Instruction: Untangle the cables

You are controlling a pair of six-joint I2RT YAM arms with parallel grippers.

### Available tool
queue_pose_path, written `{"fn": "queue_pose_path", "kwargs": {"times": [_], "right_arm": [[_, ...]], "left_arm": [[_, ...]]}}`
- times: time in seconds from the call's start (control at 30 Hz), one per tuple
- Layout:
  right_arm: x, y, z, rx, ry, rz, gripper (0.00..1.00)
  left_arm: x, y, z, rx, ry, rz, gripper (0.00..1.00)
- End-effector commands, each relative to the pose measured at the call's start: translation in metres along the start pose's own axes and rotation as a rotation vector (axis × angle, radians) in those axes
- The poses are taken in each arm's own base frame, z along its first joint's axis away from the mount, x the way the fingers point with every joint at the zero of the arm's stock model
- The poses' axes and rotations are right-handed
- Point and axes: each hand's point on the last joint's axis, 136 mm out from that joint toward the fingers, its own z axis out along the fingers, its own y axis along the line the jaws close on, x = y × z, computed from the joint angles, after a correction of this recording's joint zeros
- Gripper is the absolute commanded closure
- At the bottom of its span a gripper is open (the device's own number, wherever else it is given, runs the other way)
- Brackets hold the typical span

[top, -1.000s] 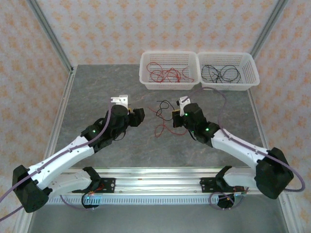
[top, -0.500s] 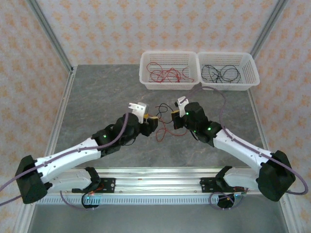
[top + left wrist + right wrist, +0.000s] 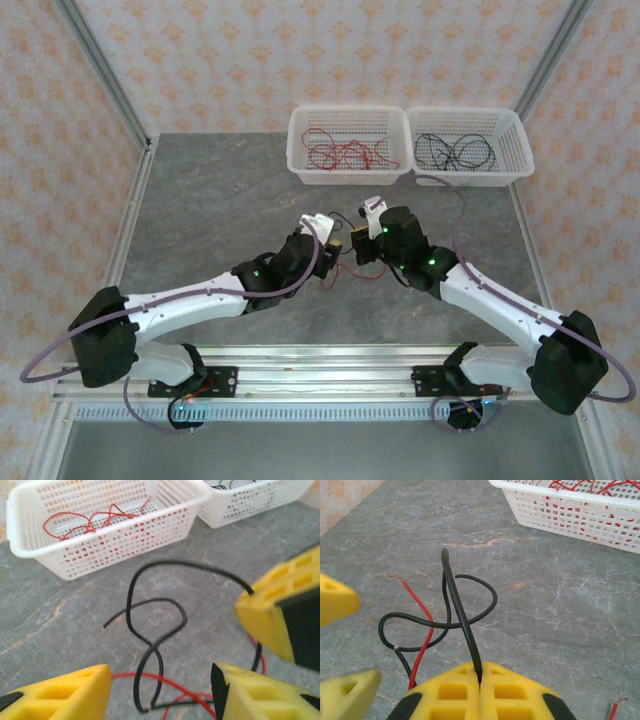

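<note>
Right gripper (image 3: 480, 680) is clamped on the black cable (image 3: 461, 615), mid-worktop (image 3: 200, 220), where it loops over a red cable (image 3: 420, 602). Left gripper (image 3: 160, 682) stands apart, straddling the loop. The strands look light, springy and slippery; best taken near a free end.

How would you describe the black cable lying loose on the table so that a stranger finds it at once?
From the two white baskets at the grey table's far edge, come forward to the open tabletop. There a looping black cable crosses a red one; unlike the red, its middle is pinched in the right arm's shut jaws.
</note>
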Motion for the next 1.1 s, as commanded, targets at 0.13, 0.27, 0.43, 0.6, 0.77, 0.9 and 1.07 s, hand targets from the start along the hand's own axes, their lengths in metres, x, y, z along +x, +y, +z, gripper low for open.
{"fn": "queue_pose_path", "kwargs": {"times": [0.13,0.27,0.43,0.6,0.77,0.9,1.07], "right_arm": [[-0.026,0.01,-0.024,-0.045,-0.078,0.038,1.0],[-0.033,0.009,-0.033,-0.036,-0.104,0.05,1.0],[-0.041,0.015,-0.043,-0.07,-0.133,0.063,1.0],[-0.053,0.019,-0.058,-0.081,-0.167,0.071,1.0],[-0.067,0.018,-0.08,-0.066,-0.215,0.077,1.0],[-0.076,0.015,-0.097,-0.044,-0.248,0.084,1.0],[-0.082,0.008,-0.11,0.002,-0.265,0.098,1.0]], "left_arm": [[-0.011,0.0,0.03,-0.048,-0.028,-0.018,0.45],[-0.002,-0.003,0.034,-0.028,-0.019,-0.04,0.45],[0.008,0.017,0.041,-0.091,-0.009,-0.077,0.46],[0.025,0.071,0.056,-0.243,0.002,-0.167,0.49],[0.043,0.115,0.067,-0.329,0.007,-0.236,0.5],[0.056,0.134,0.072,-0.38,0.031,-0.247,0.5],[0.063,0.146,0.072,-0.402,0.032,-0.277,0.5]]}}
